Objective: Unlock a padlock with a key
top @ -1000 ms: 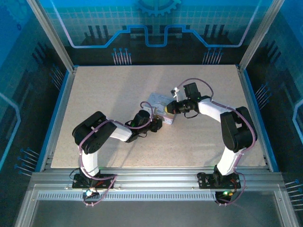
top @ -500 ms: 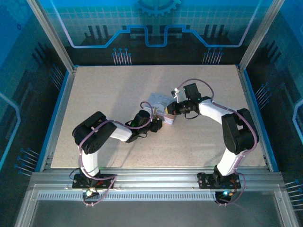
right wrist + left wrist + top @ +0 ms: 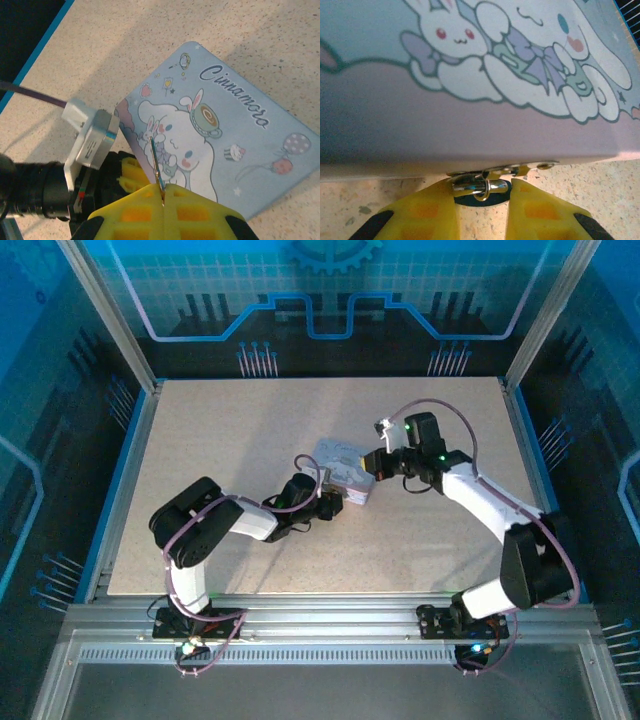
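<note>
The padlock (image 3: 481, 188), silvery shackle over a dark bluish body, hangs from the hasp at the front edge of the lilac cartoon tin (image 3: 470, 110). My left gripper (image 3: 482, 200) is shut on the padlock, one yellow finger at each side, low on the table. In the right wrist view the key (image 3: 155, 160) is a thin grey blade sticking out from my right gripper (image 3: 163, 187), which is shut on it. The key hovers above the tin's lid (image 3: 240, 130), apart from the padlock. From above, the left gripper (image 3: 335, 504) and right gripper (image 3: 372, 466) flank the tin (image 3: 338, 455).
The tin lies mid-table on the speckled tabletop (image 3: 250, 430). The left wrist's camera housing (image 3: 92, 140) and yellow fingers (image 3: 129, 172) sit just beyond the tin's corner, close under the key. Blue frame rails (image 3: 130, 470) border the table.
My right arm has drawn back to the right and risen, carrying the key off the tin's near corner. The left arm and padlock have stayed put.
</note>
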`<state>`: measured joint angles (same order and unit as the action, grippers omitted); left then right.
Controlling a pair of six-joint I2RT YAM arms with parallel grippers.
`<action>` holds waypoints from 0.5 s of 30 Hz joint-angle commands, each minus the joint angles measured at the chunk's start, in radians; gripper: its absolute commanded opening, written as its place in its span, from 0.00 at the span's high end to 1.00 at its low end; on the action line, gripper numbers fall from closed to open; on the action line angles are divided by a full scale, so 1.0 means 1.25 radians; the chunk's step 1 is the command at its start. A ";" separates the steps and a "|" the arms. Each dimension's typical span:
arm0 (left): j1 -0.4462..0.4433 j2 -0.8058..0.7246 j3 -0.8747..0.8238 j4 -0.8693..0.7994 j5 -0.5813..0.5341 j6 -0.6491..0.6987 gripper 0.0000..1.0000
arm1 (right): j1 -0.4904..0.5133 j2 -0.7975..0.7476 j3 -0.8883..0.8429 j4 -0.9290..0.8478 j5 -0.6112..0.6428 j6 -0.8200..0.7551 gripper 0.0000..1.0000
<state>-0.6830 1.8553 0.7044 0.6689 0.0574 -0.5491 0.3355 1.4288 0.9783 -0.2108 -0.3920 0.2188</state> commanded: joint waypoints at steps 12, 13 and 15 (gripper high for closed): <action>-0.005 -0.087 0.022 -0.093 0.069 -0.069 0.83 | 0.037 -0.233 -0.242 0.061 0.046 -0.068 1.00; -0.006 -0.091 0.022 -0.098 0.069 -0.070 0.83 | 0.043 -0.242 -0.256 0.067 0.049 -0.070 1.00; -0.006 -0.101 0.024 -0.108 0.069 -0.074 0.83 | 0.057 -0.257 -0.292 0.086 0.049 -0.073 1.00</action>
<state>-0.6838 1.7809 0.7048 0.5453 0.1143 -0.6167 0.3805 1.1374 0.6548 -0.1558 -0.3401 0.1520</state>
